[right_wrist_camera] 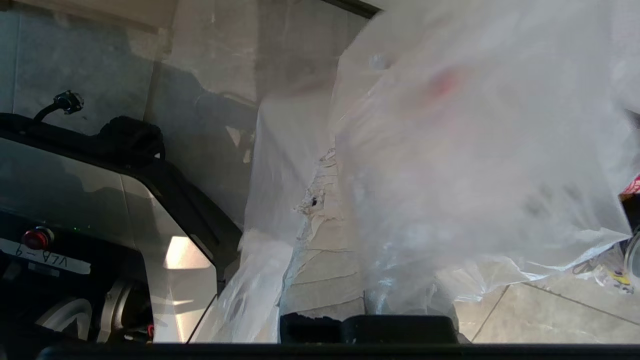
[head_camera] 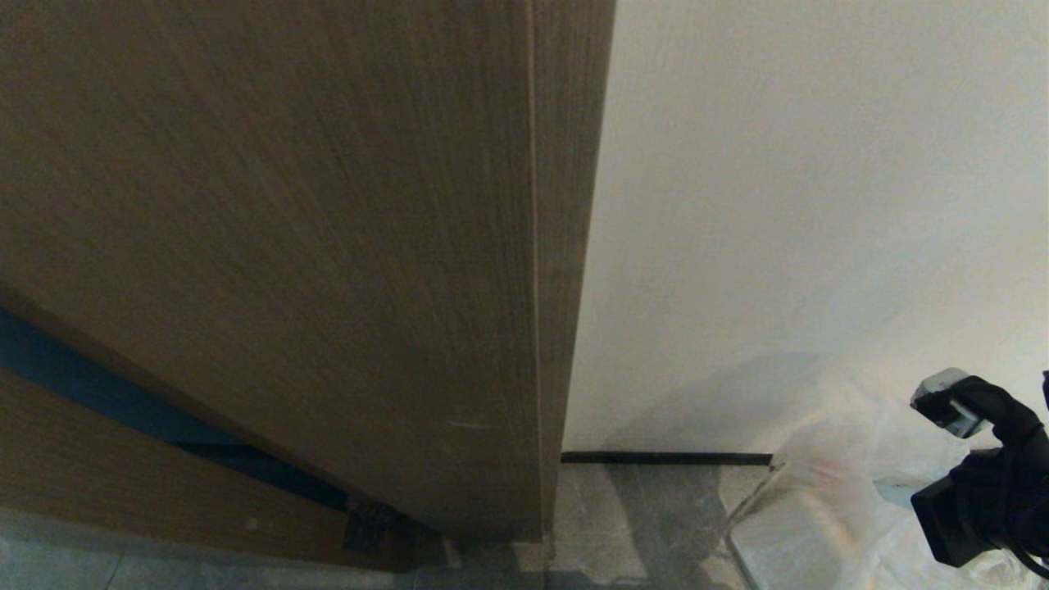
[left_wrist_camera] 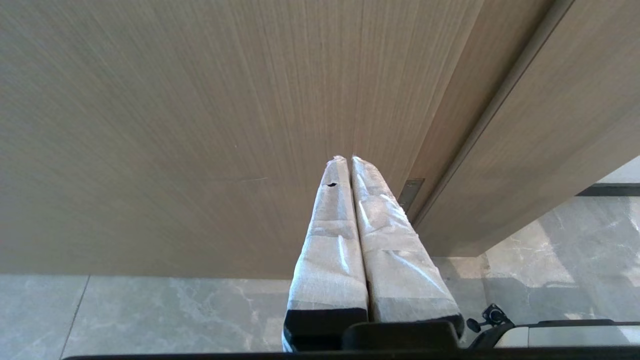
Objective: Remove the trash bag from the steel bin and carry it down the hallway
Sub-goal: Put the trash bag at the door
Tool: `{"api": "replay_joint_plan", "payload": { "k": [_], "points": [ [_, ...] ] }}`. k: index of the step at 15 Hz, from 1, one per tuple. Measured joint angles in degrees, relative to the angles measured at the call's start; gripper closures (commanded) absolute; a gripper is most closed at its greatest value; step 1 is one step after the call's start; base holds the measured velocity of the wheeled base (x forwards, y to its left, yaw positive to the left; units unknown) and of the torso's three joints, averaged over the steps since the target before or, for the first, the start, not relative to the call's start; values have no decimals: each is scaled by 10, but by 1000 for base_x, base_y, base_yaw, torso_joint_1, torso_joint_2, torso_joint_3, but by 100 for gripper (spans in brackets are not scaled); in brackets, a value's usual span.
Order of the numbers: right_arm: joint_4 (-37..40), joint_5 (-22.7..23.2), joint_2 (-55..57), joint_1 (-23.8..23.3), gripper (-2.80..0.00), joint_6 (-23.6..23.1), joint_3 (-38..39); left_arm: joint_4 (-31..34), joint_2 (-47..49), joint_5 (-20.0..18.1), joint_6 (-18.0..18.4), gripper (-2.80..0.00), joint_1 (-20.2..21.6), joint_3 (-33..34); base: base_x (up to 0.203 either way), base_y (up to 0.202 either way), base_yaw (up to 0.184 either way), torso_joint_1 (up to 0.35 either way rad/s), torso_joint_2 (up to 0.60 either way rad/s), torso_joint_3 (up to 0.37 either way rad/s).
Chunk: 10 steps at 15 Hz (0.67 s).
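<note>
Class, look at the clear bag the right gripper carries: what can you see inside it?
Inside the bag only a reddish smudge and pale blurred shapes show; the rest cannot be made out. The right gripper is shut on it.

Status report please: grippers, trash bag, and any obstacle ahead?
Right gripper shut on trash bag, held low at right. Left gripper shut, empty, parked. Wooden door and white wall close ahead.
</note>
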Motion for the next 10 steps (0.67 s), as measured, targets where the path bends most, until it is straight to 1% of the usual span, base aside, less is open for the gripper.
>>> {"api": "replay_joint_plan", "payload": {
  "k": [1, 2, 6, 10],
  "points": [
    [-6, 1, 0, 0, 0, 0, 3, 0, 0, 0, 0, 0, 0, 0, 0, 0, 0, 0, 0, 0],
    [-11, 0, 1, 0, -280, 0, 7, 0, 0, 0, 0, 0, 0, 0, 0, 0, 0, 0, 0, 0],
    [-16, 2, 5, 7, -280, -25, 19, 0, 0, 0, 0, 0, 0, 0, 0, 0, 0, 0, 0, 0],
    [-19, 1, -6, 9, -280, -24, 17, 0, 0, 0, 0, 0, 0, 0, 0, 0, 0, 0, 0, 0]
  ]
}}
